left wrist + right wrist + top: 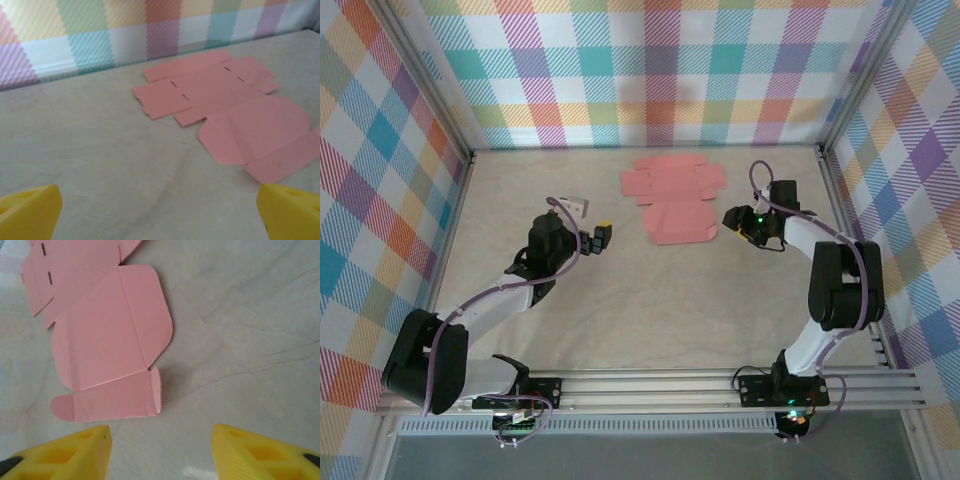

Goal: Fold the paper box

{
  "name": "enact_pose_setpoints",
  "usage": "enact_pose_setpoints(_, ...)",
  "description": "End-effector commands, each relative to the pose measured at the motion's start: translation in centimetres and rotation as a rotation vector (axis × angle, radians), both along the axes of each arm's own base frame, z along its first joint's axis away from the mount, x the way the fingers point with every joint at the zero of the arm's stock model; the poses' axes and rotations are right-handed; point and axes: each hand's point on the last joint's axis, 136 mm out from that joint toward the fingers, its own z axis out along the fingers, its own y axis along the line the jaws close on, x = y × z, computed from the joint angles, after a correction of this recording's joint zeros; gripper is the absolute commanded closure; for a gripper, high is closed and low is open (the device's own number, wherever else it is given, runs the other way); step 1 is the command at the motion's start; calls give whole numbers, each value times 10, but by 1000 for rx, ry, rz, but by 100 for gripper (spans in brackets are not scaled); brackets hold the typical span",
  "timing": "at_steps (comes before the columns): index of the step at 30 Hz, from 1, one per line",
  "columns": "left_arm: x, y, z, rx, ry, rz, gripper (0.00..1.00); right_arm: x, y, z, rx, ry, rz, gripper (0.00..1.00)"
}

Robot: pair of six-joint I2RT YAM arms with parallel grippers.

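Approach, first fold: salmon-pink die-cut card sheet lies flat on table.
Right gripper hovers empty, jaws apart, beside sheet's near flap; left gripper stands wide open, well apart. Next: pinch that flap.

Bright even light, soft shadows, mild blur

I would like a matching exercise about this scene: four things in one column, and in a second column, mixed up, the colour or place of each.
Things:
1 paper box
2 left gripper
3 right gripper
4 table

Colour or place:
a beige with thin veins
b just to the right of the sheet
c pink, spread out as a sheet
d to the left of the sheet, apart from it

Pairs: 1-c, 2-d, 3-b, 4-a
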Motion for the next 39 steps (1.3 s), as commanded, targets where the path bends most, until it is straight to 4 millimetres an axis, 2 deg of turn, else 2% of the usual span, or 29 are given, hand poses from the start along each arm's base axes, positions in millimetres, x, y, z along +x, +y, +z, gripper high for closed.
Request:
enact_pose_setpoints(1, -1, -12, 0, -23, 22, -27, 0, 7, 17, 2, 49, 31, 38, 54)
enact_pose_setpoints(7, -2, -11, -5, -15, 37, -20, 0, 19, 35, -17, 50, 63, 81, 62)
enact_pose_setpoints(14, -5, -4, -7, 1, 45, 6, 0, 27, 44, -37, 37, 100, 93, 67)
enact_pose_setpoints(21, -7, 0, -11, 5, 55, 24, 0, 22, 48, -35, 32, 94, 105, 94)
enact_pose_setpoints(24, -7, -1, -10, -2, 53, 20, 0, 15, 46, -31, 28, 84, 102, 100)
enact_pose_setpoints(27, -9, -1, -5, -19, 47, 20, 0, 3, 45, -26, 32, 75, 91, 98)
enact_pose_setpoints(33, -13, 0, -1, -51, 43, 26, 0, -31, 48, -19, 47, 71, 73, 99)
enact_pose_setpoints(39, -16, -3, 0, -110, 47, 18, 0, -69, 52, -25, 6, 87, -47, 100)
